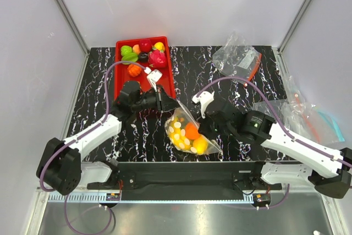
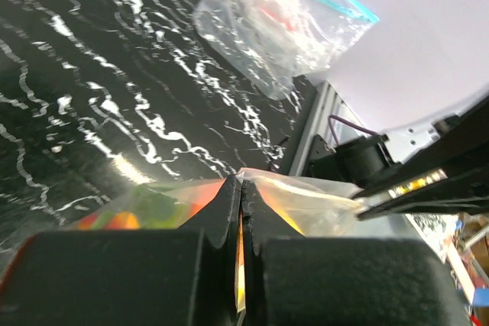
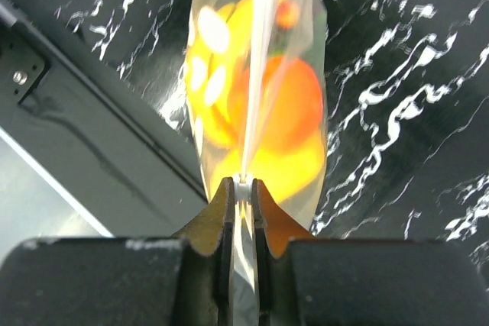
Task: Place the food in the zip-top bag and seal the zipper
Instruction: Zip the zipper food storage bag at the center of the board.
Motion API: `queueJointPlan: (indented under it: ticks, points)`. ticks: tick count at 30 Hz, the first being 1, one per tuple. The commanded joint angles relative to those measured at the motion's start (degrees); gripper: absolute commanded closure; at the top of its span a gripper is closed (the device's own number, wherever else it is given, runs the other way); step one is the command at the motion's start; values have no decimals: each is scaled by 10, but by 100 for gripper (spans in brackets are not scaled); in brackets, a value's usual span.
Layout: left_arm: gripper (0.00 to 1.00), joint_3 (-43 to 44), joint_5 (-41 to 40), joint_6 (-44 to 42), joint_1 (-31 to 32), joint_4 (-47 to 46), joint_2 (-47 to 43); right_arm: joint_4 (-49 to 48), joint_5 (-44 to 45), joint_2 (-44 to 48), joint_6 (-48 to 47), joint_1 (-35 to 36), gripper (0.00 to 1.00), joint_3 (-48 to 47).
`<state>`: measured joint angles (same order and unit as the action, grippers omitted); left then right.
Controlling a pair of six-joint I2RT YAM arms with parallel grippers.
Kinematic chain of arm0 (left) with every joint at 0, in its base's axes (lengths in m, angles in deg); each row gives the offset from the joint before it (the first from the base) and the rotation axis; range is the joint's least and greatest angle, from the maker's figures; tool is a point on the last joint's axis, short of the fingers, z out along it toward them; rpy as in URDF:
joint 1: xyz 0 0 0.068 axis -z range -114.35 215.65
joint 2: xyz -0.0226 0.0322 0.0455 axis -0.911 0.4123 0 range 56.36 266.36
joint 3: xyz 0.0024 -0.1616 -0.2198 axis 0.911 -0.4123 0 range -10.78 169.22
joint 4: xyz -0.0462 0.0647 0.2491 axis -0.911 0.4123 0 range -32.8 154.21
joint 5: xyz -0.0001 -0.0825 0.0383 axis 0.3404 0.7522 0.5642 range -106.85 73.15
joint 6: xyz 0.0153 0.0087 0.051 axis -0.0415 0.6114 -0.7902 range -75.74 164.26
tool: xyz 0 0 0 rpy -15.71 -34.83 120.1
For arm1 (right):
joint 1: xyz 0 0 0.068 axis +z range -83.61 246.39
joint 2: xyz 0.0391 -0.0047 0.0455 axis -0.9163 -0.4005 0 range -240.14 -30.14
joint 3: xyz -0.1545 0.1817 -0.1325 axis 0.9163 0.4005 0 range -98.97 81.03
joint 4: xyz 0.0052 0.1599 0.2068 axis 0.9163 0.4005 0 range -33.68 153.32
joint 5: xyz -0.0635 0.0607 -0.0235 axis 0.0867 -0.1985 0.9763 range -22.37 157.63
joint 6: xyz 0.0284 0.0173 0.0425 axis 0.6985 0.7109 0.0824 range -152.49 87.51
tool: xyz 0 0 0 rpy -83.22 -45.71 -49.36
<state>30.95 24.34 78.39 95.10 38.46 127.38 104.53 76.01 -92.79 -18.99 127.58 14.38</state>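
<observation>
Near the front edge of the table, at its middle, you have the bag stretched between both grippers. Your left gripper has its fingers pressed together on the bag's far corner; in the left wrist view the left gripper pinches a fold of clear film, and the bag spreads out to either side behind the fingers. Your right gripper is clamped on the bag's right edge. In the right wrist view the right gripper has its jaws closed on a thin pale strip of the bag, which runs straight up from the fingertips.

The food sits inside the bag: an orange in the middle, a yellow fruit at the near end, and more yellow behind the white dots. From the right wrist the orange presses against the film. You cannot tell whether the bag's mouth is sealed, nor whether the bag touches the table.

Behind the left gripper lies a red tray with other toy fruits in it. Spare bags lie at the far right corner, and more bags at the right edge.
</observation>
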Motion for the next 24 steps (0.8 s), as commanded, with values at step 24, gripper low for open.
queueJointPlan:
  ticks: [24]
  points:
    - [100, 4, -68, -14, -50, 19, -3, 207, -106, 43, 106, 2, 100, -6]
